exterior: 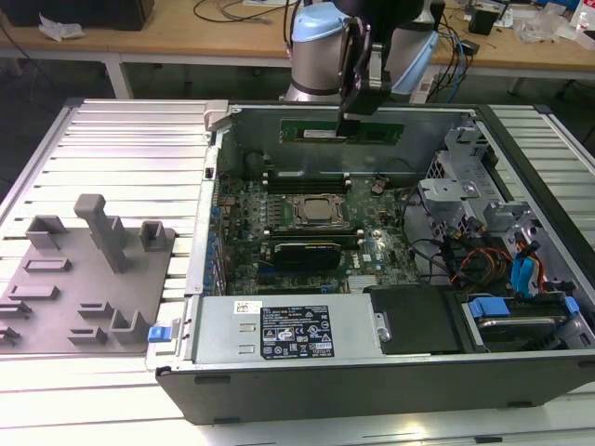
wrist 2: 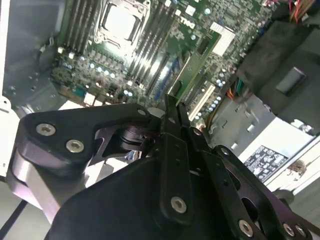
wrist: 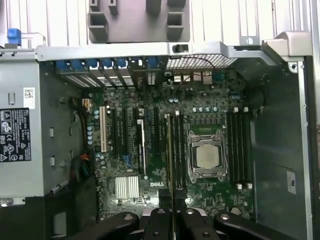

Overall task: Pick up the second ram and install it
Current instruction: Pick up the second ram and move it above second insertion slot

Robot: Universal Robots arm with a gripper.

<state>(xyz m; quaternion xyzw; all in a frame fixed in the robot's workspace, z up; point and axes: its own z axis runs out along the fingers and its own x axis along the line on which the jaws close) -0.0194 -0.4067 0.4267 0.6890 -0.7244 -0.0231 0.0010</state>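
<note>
- in the exterior view, the arm reaches down from the far side over the open computer case (exterior: pixel 219 113). the gripper (exterior: pixel 351 116) points down, with its fingers pinched shut on the top edge of the second ram (exterior: pixel 381 131).
- the green stick hangs level and lengthwise right under the fingertips, gripped a little off its middle, so the longer part sticks out toward the exterior view's left. it is up in the air near the case's far wall, above the motherboard (exterior: pixel 381 251) and not seated in any slot.
- the processor socket (exterior: pixel 319 212) sits lower and nearer the camera than the stick. a grey fixture tray (exterior: pixel 84 279) lies on the table to the exterior view's left, and the power supply (exterior: pixel 279 330) runs along the case's near edge.
- in the second wrist view, the black gripper (wrist 2: pixel 175 112) is closed narrow, and the second ram (wrist 2: pixel 197 62) runs out from between its tips as a thin green board over the motherboard (wrist 2: pixel 165 50).
- in the first wrist view, the gripper (wrist: pixel 173 212) clamps the second ram (wrist: pixel 169 155), which shows edge-on as a thin line. it lines up with the long black slot rails (wrist: pixel 179 150) just beside the processor socket (wrist: pixel 207 156), on the side toward the expansion slots (wrist: pixel 120 135). how high it is above the rails i cannot tell.
</note>
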